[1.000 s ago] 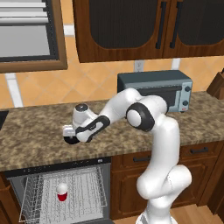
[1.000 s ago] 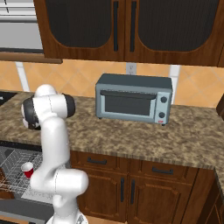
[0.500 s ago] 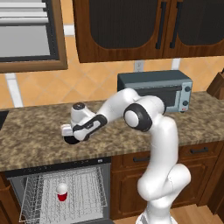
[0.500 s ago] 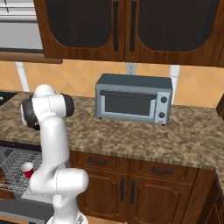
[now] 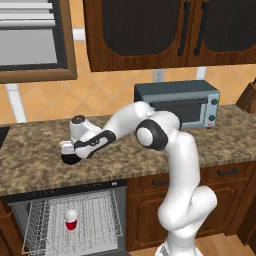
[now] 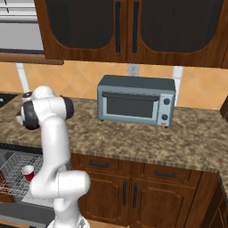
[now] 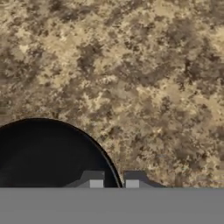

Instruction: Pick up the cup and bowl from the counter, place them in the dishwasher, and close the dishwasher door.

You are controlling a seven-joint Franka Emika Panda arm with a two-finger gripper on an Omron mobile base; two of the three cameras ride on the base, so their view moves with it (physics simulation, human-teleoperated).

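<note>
Counter (image 5: 35, 165) of speckled brown-and-tan granite runs the width of your left base view, with the grey under-counter dishwasher (image 5: 70, 192) standing open beneath it. Its white wire rack (image 5: 100, 220) is exposed, and the door itself is cut off at the bottom edge, so you cannot judge how far it hangs down. Farther right on the slab sits the grey-blue toaster oven (image 5: 180, 102), well apart from the work.

You see the white arm rise from the lower right, bend at a dark elbow joint and reach left and low across the slab, its wrist turned down toward the stone. The two-finger gripper (image 7: 113, 181) shows in the hand view as two small tips close together, straddling the rim of the small glossy black bowl (image 7: 48, 153): one tip over the dark inside, the other over bare granite. The tips pinch the rim. In the left base view the bowl (image 5: 70, 159) shows as a dark sliver under the hand, carried with it over the middle of the counter.

Smallest of all, the red tapered plastic cup (image 5: 71, 220) with its white rim stands in the rack; in the right base view the cup (image 6: 28, 172) appears beside the arm's body.
</note>
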